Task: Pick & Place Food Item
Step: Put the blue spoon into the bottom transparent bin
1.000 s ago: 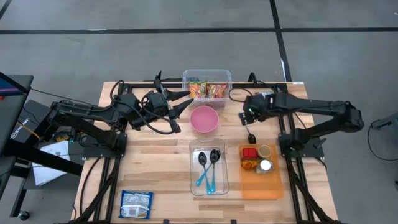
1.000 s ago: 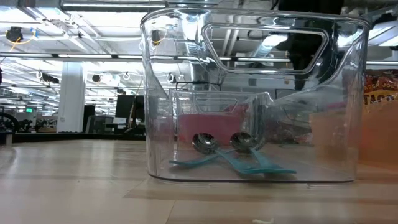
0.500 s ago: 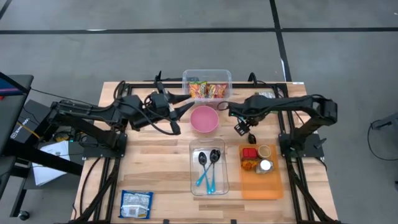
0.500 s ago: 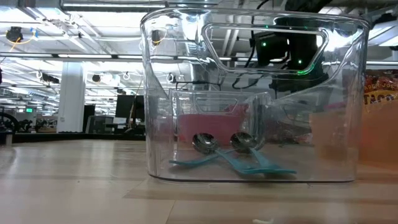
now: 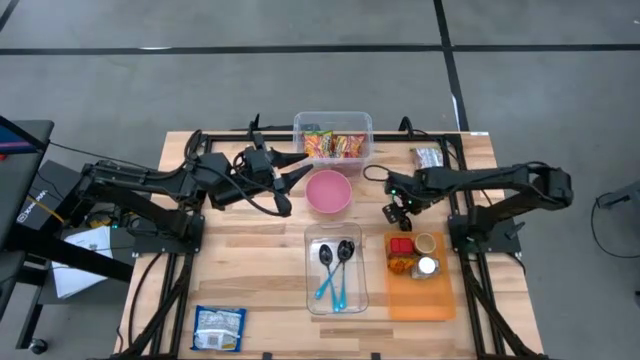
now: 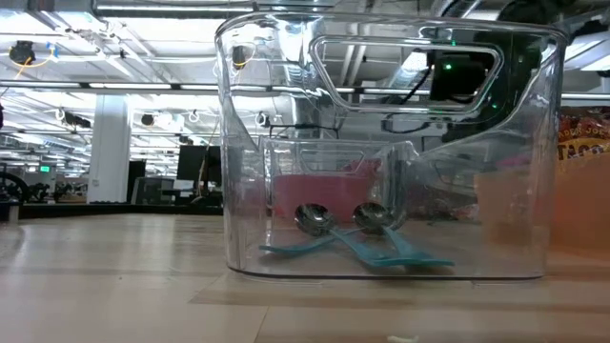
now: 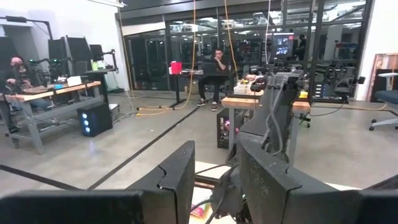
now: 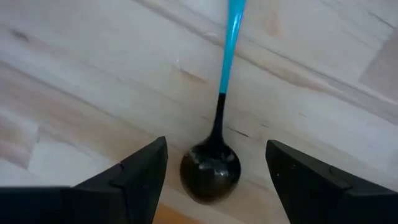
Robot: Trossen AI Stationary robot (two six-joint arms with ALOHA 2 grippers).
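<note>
step: right tool (image 8: 216,149) is hovering low over a spoon (image 8: 211,171), pre-grasp; no food item in hand
tool state: right is gaping wide, straddling the spoon; left tool (image 5: 295,165) is waiting part-open at 9 o'clock of the bowl (image 5: 328,192)
spoon place: lying on the bench (image 5: 250,260), 3 o'clock of bowl, 12 o'clock of tray (image 5: 415,300)
axis: handle is running crosswise to the fingers' closing line, dark scoop end nearest the tool
next: probably dropping and closing on the neck

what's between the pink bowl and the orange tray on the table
The right gripper hangs there, fingers spread, over a spoon lying on bare wood; the high view shows it between the pink bowl and the orange tray.
</note>
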